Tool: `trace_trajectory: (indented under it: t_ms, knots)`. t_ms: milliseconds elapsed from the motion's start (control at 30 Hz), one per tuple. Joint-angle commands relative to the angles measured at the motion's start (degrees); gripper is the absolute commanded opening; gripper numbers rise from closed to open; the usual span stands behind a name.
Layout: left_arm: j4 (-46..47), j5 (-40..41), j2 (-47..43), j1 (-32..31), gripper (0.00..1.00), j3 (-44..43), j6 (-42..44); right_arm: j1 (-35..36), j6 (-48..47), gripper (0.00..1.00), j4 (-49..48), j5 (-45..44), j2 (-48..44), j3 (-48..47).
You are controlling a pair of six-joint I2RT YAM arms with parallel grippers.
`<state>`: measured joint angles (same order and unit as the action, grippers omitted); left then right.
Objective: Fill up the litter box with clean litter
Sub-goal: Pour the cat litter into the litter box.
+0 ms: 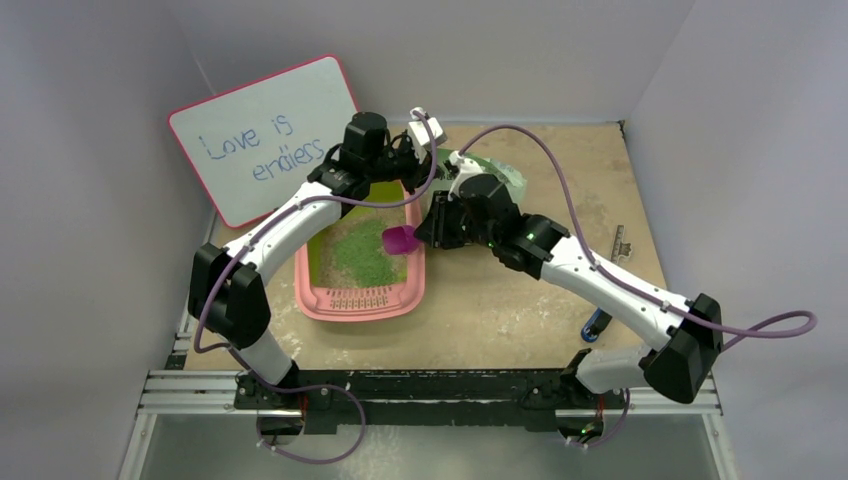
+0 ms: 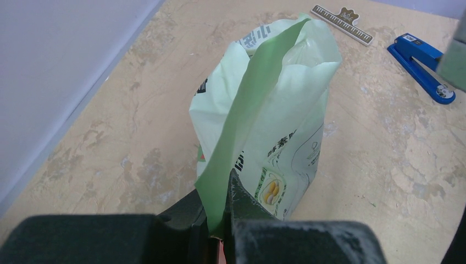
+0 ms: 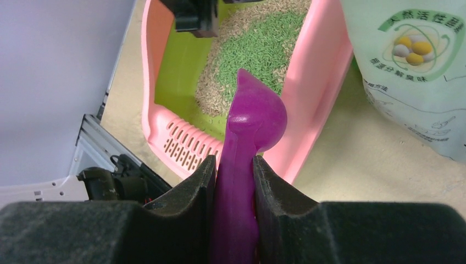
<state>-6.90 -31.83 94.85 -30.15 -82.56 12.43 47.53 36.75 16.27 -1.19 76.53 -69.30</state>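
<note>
Pinching the bag by its top edge, the closed left pincer probably holds the mouth up and reachable. The right pincer grips the purple scoop by its handle, bowl at the right rim of the litter box, centre-left in the top view, clean litter heaped mid-tray. Bag and rim crowd the scoop; open bench lies lower right.

In litter box: clean litter; bag to right.
</note>
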Motion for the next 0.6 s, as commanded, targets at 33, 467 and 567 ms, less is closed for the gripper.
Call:
trace_trajectory:
  t_ms: [33,467,567]
  knots:
    - [6.0,0.3,-4.2,0.0,0.00,-0.2,-0.9,0.5,-2.4,0.00,-4.5,0.9,-2.4,0.2]
    - [6.0,0.1,-4.3,0.1,0.00,0.0,-0.8,-21.5,6.8,0.00,-1.4,41.0,-9.1,3.7]
    - [6.0,0.0,-4.3,0.0,0.00,-0.2,-0.8,-28.0,7.8,0.00,-1.5,46.4,-12.0,6.3]
